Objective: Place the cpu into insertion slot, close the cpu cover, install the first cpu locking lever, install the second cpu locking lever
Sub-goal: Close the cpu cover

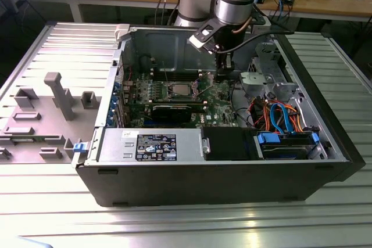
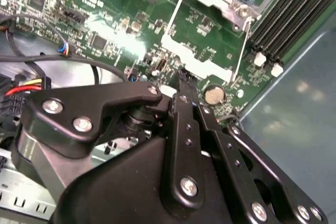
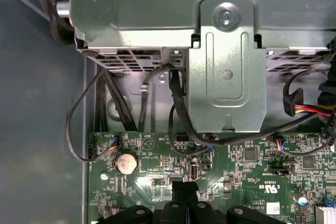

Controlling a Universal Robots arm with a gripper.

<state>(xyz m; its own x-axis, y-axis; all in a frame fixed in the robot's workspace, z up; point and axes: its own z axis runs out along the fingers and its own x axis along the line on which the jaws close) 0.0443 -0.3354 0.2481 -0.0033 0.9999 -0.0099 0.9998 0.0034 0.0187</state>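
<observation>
- A dark sheet-metal computer case (image 1: 221,184) is laid open on the ribbed tabletop (image 1: 174,225).
- Deeper in, the flat silvery-grey cpu (image 1: 179,89) is seated in the square insertion slot (image 1: 170,90).
- Slightly further back, the gripper (image 1: 222,76) is poised over the green board (image 1: 218,94). Its black jaws are pressed together and empty, and their tips are partly hidden.

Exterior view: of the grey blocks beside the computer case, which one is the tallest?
The T-topped grey post, at the exterior view's left of the case. It rises well above the low blocks around it, which are squat.
</observation>
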